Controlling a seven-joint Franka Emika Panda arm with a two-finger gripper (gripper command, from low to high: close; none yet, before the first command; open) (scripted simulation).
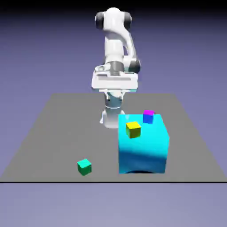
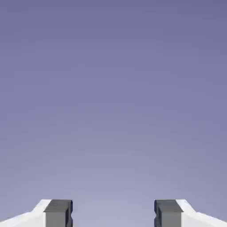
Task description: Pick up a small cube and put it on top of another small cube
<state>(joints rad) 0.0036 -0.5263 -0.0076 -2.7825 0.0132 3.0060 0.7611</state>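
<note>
Rendered simulation scene: flat grey table (image 1: 53, 128), featureless blue-violet backdrop (image 1: 40, 44), white robot arm (image 1: 116, 53), plain untextured coloured cubes.

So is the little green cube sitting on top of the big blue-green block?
No, the small green cube rests on the grey table, apart from the big cyan block.

Yellow cube (image 1: 133, 129) and magenta-topped blue cube (image 1: 148, 116) atop big cyan block (image 1: 142, 153) on grey table (image 1: 53, 128).

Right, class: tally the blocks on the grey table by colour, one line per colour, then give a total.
Green small cube: 1
Yellow cube: 1
Blue cube with magenta top: 1
Big cyan block: 1
Total: 4
</note>
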